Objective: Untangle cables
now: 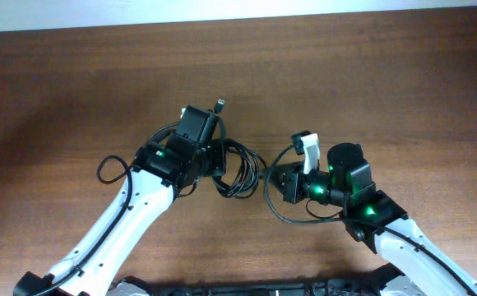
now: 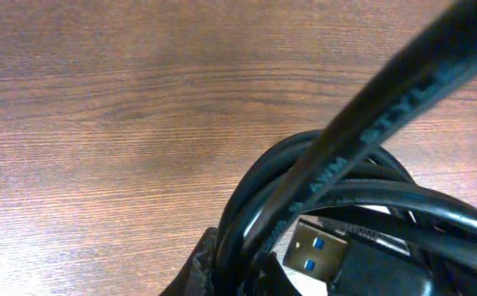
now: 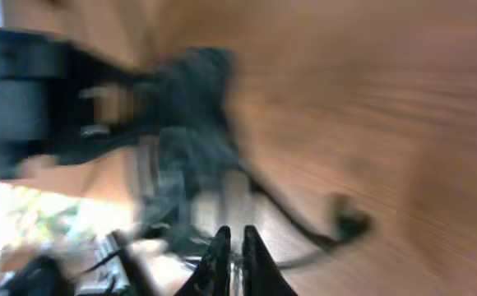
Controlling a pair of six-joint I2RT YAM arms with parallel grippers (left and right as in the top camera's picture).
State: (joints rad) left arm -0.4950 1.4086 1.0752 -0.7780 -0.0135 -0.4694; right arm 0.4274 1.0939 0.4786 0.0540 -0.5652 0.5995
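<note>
The cables (image 1: pixel 240 168) are thin black cords in a coil at the table's middle. My left gripper (image 1: pixel 215 159) sits at the coil's left edge and is shut on its strands. In the left wrist view the looped cords (image 2: pixel 259 197) fill the lower right, with a USB plug (image 2: pixel 317 251) with blue insert lying among them. A small plug (image 1: pixel 219 104) sticks out beyond the left gripper. My right gripper (image 1: pixel 276 178) is just right of the coil. The right wrist view is blurred; the fingers (image 3: pixel 233 240) are nearly together with nothing between them. One cable loop (image 1: pixel 281 215) trails below the right gripper.
The brown wooden table (image 1: pixel 370 74) stretches behind and to both sides. A thicker black robot wire (image 1: pixel 107 168) loops off the left arm. The two grippers are close together at the coil.
</note>
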